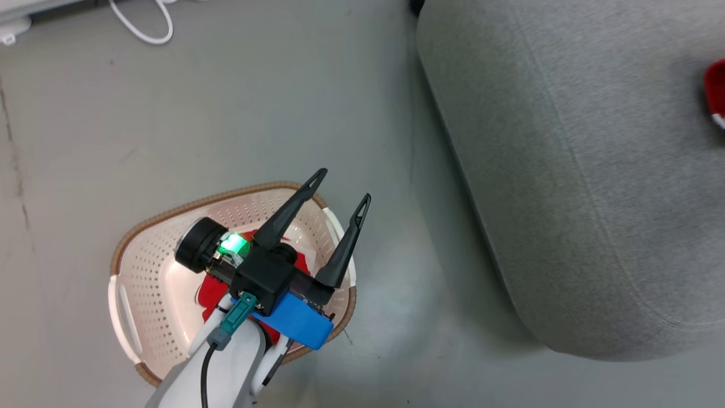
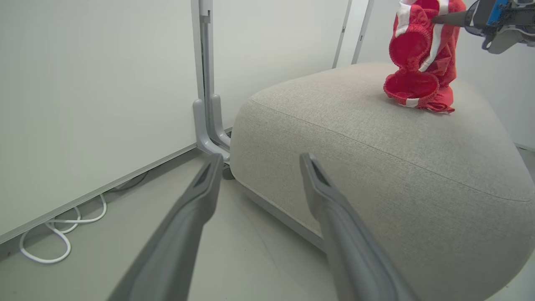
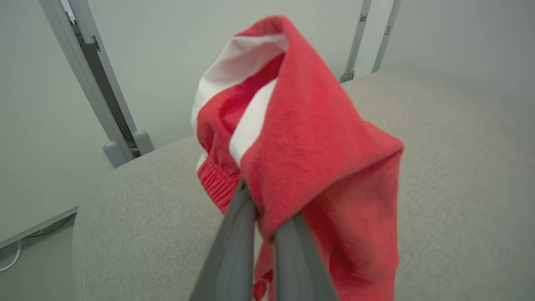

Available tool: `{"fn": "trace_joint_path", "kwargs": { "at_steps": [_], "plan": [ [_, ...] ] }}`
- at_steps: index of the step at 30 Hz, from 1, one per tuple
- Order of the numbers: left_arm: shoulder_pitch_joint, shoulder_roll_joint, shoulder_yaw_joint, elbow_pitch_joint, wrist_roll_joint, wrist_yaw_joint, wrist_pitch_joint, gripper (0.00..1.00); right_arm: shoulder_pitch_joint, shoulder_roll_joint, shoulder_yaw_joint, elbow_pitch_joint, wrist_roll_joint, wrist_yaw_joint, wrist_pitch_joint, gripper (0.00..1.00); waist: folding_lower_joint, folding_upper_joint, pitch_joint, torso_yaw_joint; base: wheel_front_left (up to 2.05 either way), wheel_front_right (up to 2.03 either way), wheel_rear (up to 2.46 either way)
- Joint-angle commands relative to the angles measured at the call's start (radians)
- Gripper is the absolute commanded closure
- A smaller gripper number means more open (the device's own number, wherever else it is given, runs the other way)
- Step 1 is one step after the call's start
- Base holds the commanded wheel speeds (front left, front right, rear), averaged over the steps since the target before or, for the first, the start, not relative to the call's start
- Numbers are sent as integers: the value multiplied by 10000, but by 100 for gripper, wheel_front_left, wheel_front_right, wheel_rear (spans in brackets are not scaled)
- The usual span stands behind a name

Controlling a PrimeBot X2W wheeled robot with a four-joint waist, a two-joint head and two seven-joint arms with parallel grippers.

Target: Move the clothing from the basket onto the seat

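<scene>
Clothing lies in two places in the head view. A red fabric garment (image 1: pixel 210 294) sits on the floor of the cream-white perforated plastic basket (image 1: pixel 144 258) with a brown woven-look rim, at 7 o'clock. A scrap of the red garment with white stripes (image 1: pixel 715 90) shows at 3 o'clock on the large grey fabric-upholstered seat (image 1: pixel 566 170). The left gripper (image 1: pixel 345 184) hangs above the basket with its two long dark fingers spread wide, empty, and pointing toward 1 o'clock.

From the left wrist, the same wide, empty fingers frame the grey floor and the near edge of the seat. At 1 o'clock the striped garment dangles from the right gripper (image 2: pixel 439 19), its lower folds resting on the cushion top. A looped white cable (image 2: pixel 54 246) lies at 8 o'clock along the white wall panel (image 2: pixel 96 83).

From the right wrist, the right gripper's fingers are pressed close together, pinching the striped garment, which bunches upward toward 12 o'clock above the seat
</scene>
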Motion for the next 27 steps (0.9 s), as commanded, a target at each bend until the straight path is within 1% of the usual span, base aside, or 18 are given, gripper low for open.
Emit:
{"fn": "trace_joint_path", "kwargs": {
  "at_steps": [1,5,12,16,18,19,27],
  "plan": [
    [-217,110,-6,-61,52,-12,-31,0,139,41,-153,206,-112,5,-125,100,-1,0,450,352,0,0,0],
    [-466,243,-109,-159,141,-12,-31,0,213,122,-491,895,-247,3,-406,100,-1,0,891,532,0,0,0],
    [-584,271,-114,-147,135,-12,-31,0,70,158,-780,1837,-582,3,-929,100,-1,0,982,629,0,0,0],
    [-518,183,-99,-74,85,-13,-31,0,-120,96,-657,2176,-752,3,-1116,100,-1,0,867,611,0,0,0],
    [-517,150,-127,-43,81,-13,-31,0,-184,57,-594,2285,-826,3,-1196,50,-1,0,820,608,0,0,0],
    [-517,135,-131,-34,70,-13,-31,0,-210,58,-579,2336,-814,3,-1219,0,-1,0,801,601,0,0,0],
    [-509,116,-169,37,-23,-13,-31,0,-229,3,-531,2708,-914,3,-1473,0,-1,0,622,593,0,0,0]
  ]
}}
